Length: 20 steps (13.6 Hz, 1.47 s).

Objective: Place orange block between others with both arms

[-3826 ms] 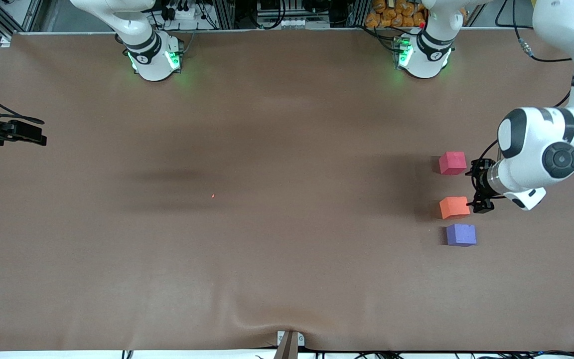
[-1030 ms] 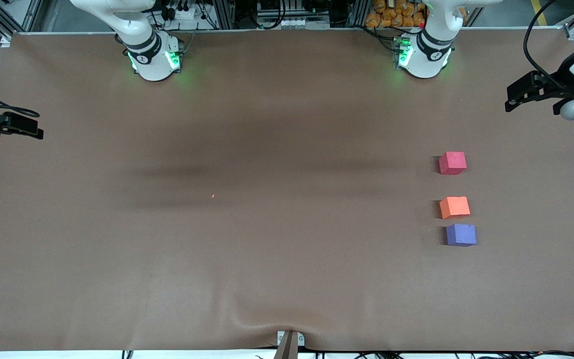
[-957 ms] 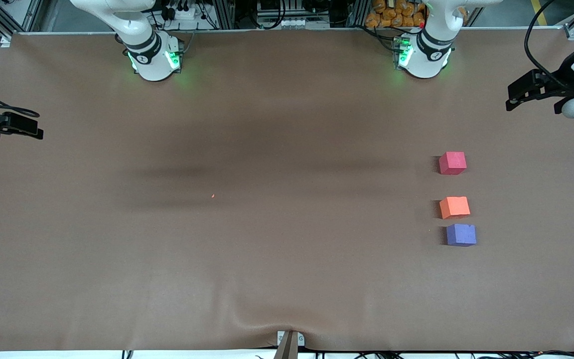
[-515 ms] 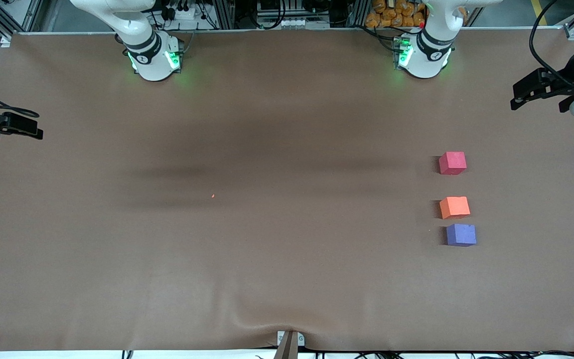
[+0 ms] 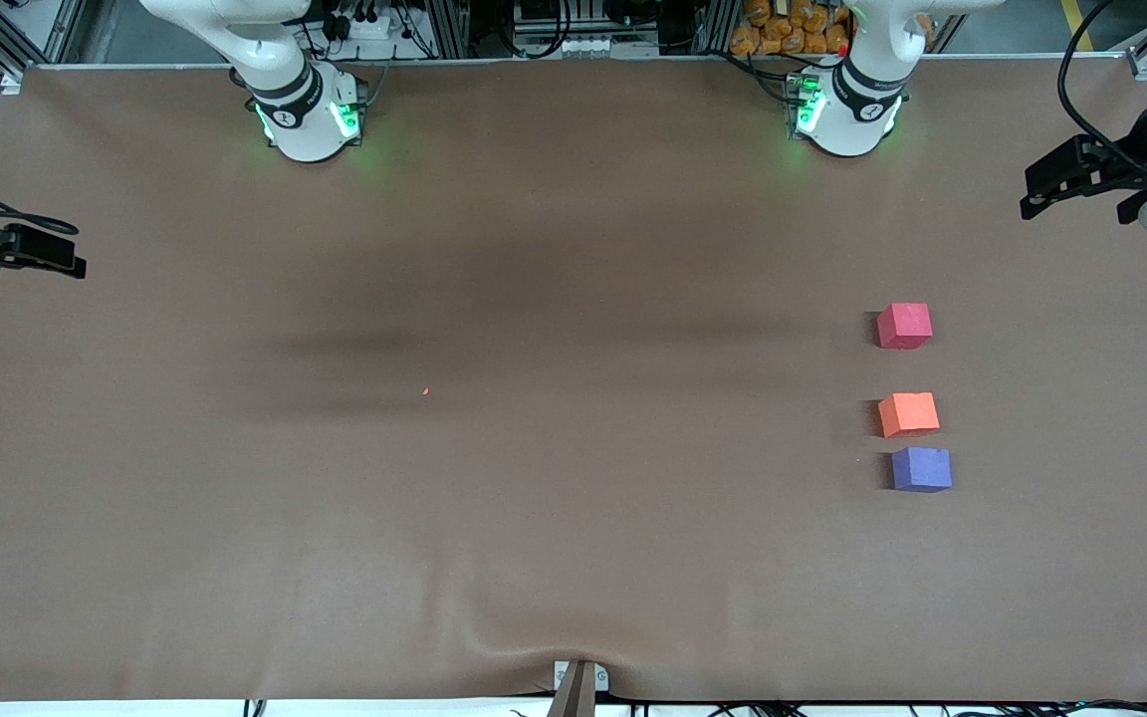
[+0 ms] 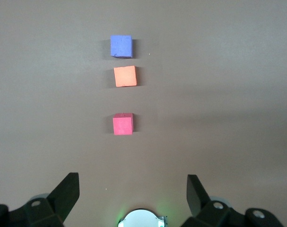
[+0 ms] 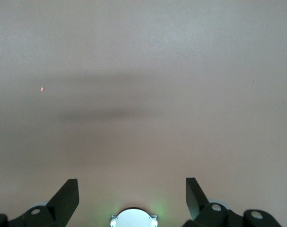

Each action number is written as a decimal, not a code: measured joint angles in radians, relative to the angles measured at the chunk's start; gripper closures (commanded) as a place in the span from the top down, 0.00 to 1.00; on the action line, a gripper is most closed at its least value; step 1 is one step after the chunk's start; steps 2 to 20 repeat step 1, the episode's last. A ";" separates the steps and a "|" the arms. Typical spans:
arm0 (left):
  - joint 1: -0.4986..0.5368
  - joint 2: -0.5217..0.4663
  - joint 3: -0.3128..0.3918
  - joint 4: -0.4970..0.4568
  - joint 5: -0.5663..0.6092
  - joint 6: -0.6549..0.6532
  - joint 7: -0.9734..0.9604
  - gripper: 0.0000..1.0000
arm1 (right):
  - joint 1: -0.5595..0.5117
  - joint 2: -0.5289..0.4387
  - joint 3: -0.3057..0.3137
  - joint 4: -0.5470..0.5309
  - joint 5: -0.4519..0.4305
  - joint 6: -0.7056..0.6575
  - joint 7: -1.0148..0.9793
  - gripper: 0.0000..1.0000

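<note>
The orange block (image 5: 908, 414) sits on the brown table toward the left arm's end, in a row between the pinkish-red cube (image 5: 904, 326) and the purple-blue cube (image 5: 921, 469). It lies close to the purple-blue one and a wider gap from the pinkish-red one. The left wrist view shows the same row: purple-blue cube (image 6: 121, 46), orange block (image 6: 125, 76), pinkish-red cube (image 6: 123, 124). My left gripper (image 5: 1032, 199) (image 6: 133, 182) hangs open and empty over the left arm's end of the table, well apart from the cubes. My right gripper (image 5: 76, 267) (image 7: 132, 187) waits open and empty over the right arm's end.
The two arm bases (image 5: 310, 119) (image 5: 847, 115) stand along the table's back edge. A tiny orange speck (image 5: 425, 390) (image 7: 42, 88) lies on the table cover (image 5: 573, 249). The cover bulges at a clamp (image 5: 578, 677) on the edge nearest the front camera.
The left gripper, beside the orange block in the earliest frame, has drawn up and away, and in the last second drifted slightly outward. Cubes have not moved; right arm has shifted slightly.
</note>
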 measured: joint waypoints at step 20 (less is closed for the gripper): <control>0.000 0.000 0.000 0.000 0.000 0.000 0.000 1.00 | 0.000 0.000 0.000 0.000 0.000 0.000 0.000 1.00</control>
